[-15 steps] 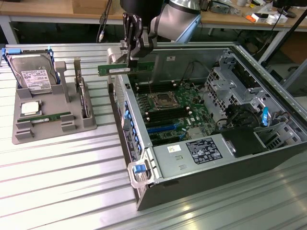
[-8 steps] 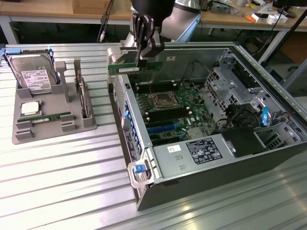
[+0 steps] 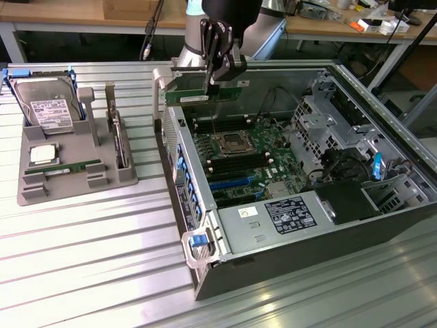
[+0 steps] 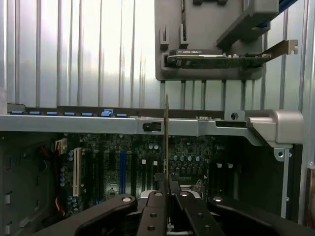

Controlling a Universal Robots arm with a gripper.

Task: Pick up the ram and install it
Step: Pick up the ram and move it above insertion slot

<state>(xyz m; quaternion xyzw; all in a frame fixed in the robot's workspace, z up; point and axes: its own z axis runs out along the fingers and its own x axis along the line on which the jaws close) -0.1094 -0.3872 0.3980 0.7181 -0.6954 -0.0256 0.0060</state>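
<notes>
Ribbed metal table (image 3: 89, 260) carries an open computer case (image 3: 307, 253) and, at the exterior view's left, a grey parts tray (image 3: 41, 195). The gripper (image 3: 217, 80) hangs above the case, its jaws drawn narrow and clamped on the ram (image 3: 191, 98), a green stick held level on its long edge. In the wrist view the ram (image 4: 167, 132) appears edge-on as a thin line rising from between the fingers (image 4: 152, 216), with the motherboard (image 4: 123, 162) beyond it. The pick-up half of the job looks complete: the stick is off the tray and in the air over the case. The install is not yet done, since the stick hangs clear of the motherboard (image 3: 239, 154) and sits in no slot. A second, matching stick (image 3: 72, 167) lies in the tray beside the silver CPU chip (image 3: 42, 154), below the hard drive (image 3: 48, 109).
</notes>
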